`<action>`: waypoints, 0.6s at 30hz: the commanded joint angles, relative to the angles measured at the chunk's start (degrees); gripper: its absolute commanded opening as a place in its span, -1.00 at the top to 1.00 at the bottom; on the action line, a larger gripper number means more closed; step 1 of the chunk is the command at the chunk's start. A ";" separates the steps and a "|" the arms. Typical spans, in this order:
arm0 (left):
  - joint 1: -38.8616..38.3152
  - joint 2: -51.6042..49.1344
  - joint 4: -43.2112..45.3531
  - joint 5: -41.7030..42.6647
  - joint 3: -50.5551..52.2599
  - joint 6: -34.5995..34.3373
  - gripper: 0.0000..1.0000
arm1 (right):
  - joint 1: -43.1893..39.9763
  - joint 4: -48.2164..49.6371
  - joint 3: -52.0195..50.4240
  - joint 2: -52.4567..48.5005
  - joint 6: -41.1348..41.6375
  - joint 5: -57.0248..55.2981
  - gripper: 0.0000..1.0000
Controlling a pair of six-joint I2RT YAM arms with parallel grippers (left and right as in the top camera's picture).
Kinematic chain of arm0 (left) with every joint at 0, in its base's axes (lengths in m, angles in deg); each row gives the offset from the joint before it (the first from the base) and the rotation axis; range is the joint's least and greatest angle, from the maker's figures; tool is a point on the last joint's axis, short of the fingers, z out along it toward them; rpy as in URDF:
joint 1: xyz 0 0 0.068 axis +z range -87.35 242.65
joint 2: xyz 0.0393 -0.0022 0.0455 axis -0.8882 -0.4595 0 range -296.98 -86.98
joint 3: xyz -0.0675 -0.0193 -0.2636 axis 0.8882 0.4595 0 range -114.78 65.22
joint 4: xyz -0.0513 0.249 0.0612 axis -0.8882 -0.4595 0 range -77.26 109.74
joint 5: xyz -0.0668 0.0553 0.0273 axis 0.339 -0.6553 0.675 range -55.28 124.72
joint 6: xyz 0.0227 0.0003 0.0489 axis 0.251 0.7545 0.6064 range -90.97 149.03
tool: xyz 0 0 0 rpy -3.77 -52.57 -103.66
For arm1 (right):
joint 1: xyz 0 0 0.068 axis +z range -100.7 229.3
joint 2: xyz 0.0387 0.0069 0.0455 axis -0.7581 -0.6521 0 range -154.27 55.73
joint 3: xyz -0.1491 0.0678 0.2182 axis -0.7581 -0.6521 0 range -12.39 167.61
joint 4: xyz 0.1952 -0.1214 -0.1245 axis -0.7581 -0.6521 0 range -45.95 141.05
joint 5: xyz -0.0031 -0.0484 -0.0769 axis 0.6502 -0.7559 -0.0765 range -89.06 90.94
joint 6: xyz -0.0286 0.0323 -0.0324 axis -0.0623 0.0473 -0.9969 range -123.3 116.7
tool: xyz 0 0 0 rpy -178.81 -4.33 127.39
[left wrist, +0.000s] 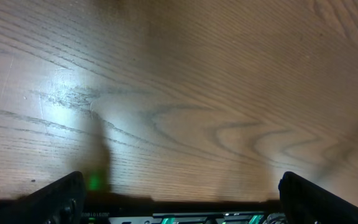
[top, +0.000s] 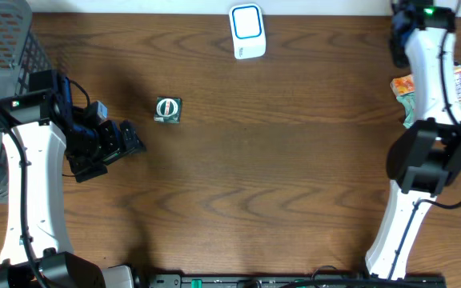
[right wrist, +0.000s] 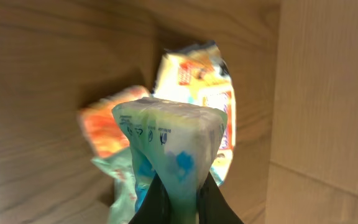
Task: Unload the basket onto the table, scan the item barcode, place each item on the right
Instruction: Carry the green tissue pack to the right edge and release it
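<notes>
Now right arm [top: 427, 72] stretched toward 2 o'clock, right fingers [right wrist: 153, 206] clenched on pale green packet [right wrist: 166, 134] above snack pile [top: 404, 90]. Left arm [top: 34, 160] bent at 9 o'clock, left fingers [left wrist: 58, 199] spread wide.

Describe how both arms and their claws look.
Both arms are alike: the left arm and right arm have long white rounded links joined by boxy black joint housings, with thin black cables along them and a small green light near each wrist. The left claw and right claw have black fingers.
</notes>
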 commanded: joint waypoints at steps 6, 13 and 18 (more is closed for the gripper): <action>-0.07 0.02 -0.31 -0.13 -0.11 -0.28 -0.95 | -7.06 -1.11 -1.75 -0.39 4.48 2.23 0.51; -0.09 0.02 -0.31 -0.13 -0.11 -0.31 -0.96 | -8.37 -0.63 -6.51 -0.39 5.31 3.96 -0.16; -0.09 0.02 -0.31 -0.13 -0.11 -0.31 -0.95 | -7.21 0.61 -6.69 0.57 7.54 11.10 -0.32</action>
